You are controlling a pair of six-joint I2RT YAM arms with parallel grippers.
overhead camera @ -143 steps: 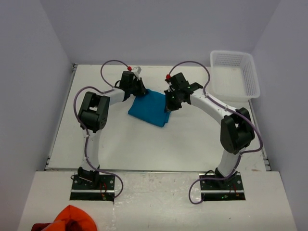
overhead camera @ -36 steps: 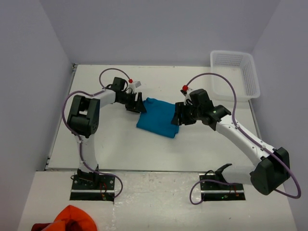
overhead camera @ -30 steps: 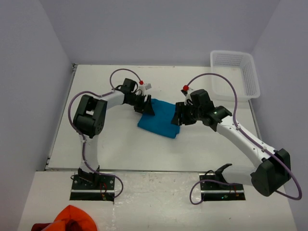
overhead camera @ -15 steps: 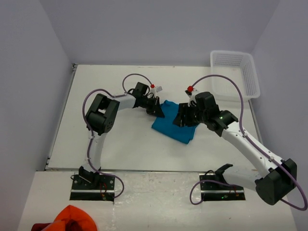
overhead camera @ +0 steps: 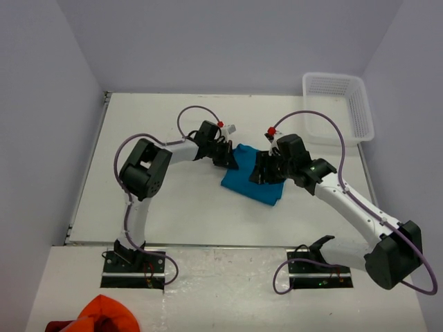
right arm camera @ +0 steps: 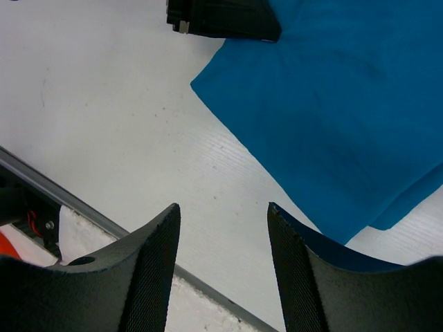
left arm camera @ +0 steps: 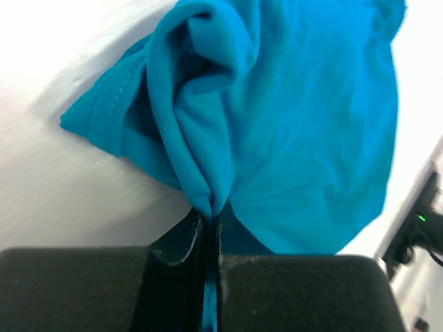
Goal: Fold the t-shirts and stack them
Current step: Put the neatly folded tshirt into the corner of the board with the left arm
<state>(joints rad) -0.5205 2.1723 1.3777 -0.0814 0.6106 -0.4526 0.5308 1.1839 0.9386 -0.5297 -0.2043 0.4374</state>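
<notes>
The teal t-shirt (overhead camera: 252, 181) lies as a folded, roughly square bundle in the middle of the tabletop (overhead camera: 173, 207), between your two arms and well apart from the white basket (overhead camera: 363, 117) at the far right corner. Your left pincer (left arm camera: 208, 221) is clenched on a raised ridge of fabric at the bundle's left edge, and the wrist view shows the cloth puckered into a thick crease that runs up from the jaws. Your right pincer (right arm camera: 221, 211) is released, its jaws spread with nothing between them, hovering well above the opposite edge, where a corner of cloth sits just under one finger. The step in hand looks like sliding the bundle across the table with the left pincer alone, so keep the right side clear of the cloth while you move the left. Pulling from the left alone would likely drag the bundle and keep the fold. When you later fold it with both sides holding, lift only a little, keep the two edges level and the cloth lightly taut, and lay it over in one slow sweep.
</notes>
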